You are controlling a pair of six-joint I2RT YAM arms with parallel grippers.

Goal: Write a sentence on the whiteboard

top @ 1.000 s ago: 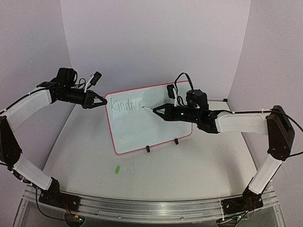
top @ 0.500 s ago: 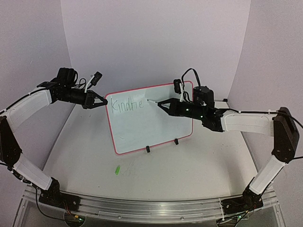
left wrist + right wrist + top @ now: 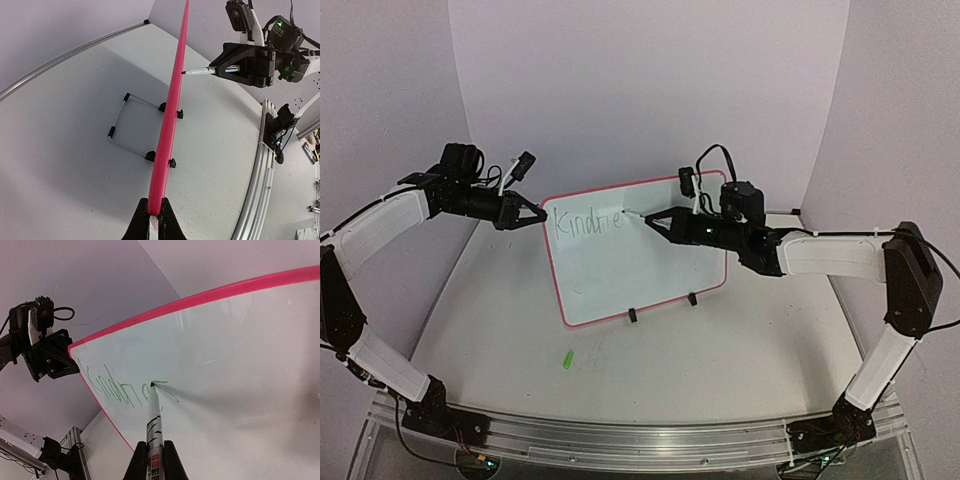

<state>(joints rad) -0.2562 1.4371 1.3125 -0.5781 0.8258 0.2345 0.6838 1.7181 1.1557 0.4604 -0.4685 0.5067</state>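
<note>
Rising since a second ago, our right pincer is pinching the marker at the writing. Our left pincer is clamping the board, which is standing on the counter. Pressing harder, we are risking tipping it.
</note>
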